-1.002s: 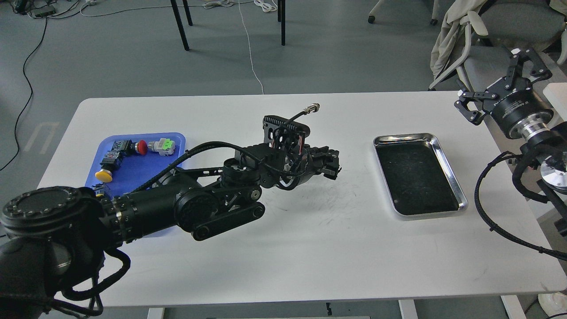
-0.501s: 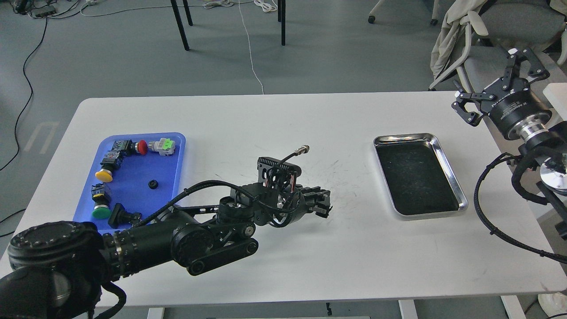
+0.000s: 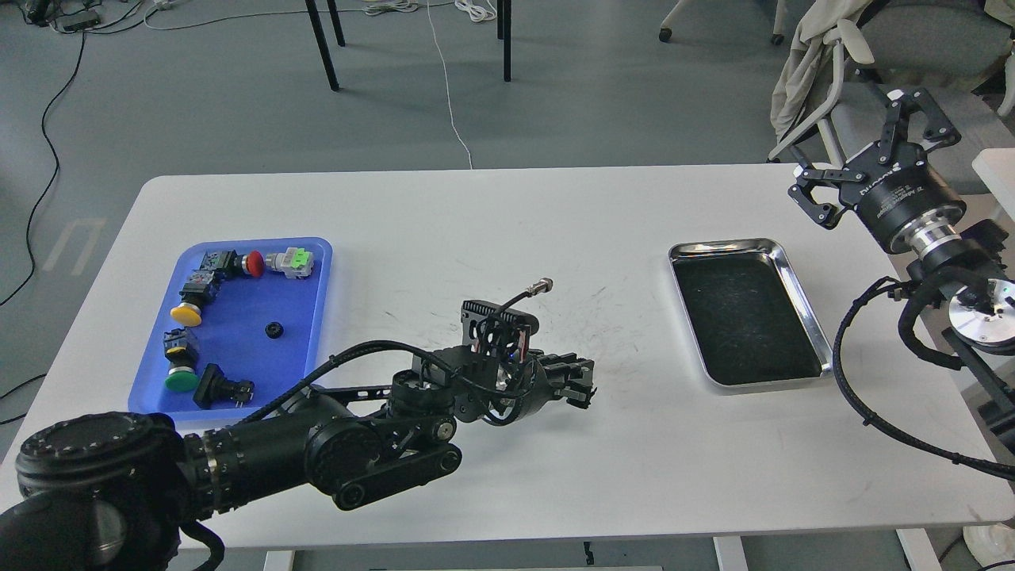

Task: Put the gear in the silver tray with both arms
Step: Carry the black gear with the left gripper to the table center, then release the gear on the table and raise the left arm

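Table: 1 white top carrying 2 trays. Silver tray sits at the right side, long axis running front to back, dark inner floor bare. Blue tray sits at the left side and holds approx. 7 items: 1 red-capped button, 1 grey/green switch, 1 yellow-capped button, 1 green-capped button, 1 small black block near the top-left, 1 black part at the front, and 1 small black round part lying alone on bare blue floor toward the tray's right half. Arms: 2. Left arm enters from the lower left and lies low across the table centre; left gripper is between the 2 trays, well apart from the silver tray, pointing right. Its fingers are dark and seen nearly end-on, so opening cannot be told, nor whether anything is held. Right gripper is raised past the table's far right corner, above and behind the silver tray; fingers spread wide, nothing between them.
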Available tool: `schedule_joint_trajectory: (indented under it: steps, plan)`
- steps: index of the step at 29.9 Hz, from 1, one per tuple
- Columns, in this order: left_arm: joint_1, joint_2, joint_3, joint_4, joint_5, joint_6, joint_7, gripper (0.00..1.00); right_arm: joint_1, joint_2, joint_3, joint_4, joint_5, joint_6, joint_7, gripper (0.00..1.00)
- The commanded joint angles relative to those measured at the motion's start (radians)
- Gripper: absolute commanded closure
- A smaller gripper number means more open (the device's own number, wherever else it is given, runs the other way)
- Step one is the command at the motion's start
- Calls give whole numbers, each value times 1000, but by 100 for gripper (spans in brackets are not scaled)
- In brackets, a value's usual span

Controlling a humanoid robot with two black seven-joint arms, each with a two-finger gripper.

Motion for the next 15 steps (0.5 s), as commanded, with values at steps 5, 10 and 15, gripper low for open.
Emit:
schedule_joint_trajectory:
  steps: [5, 10, 15]
  plan:
    - [-1, 0, -2, -31, -7, 12, -2, 66, -12, 0, 0, 0, 0, 0, 0, 1]
    - [-1, 0, -2, -40, -18, 19, -2, 54, -15, 2, 0, 0, 0, 0, 0, 1]
    - [-3, 0, -3, -40, -35, 53, -2, 38, -15, 6, 0, -2, 0, 0, 0, 1]
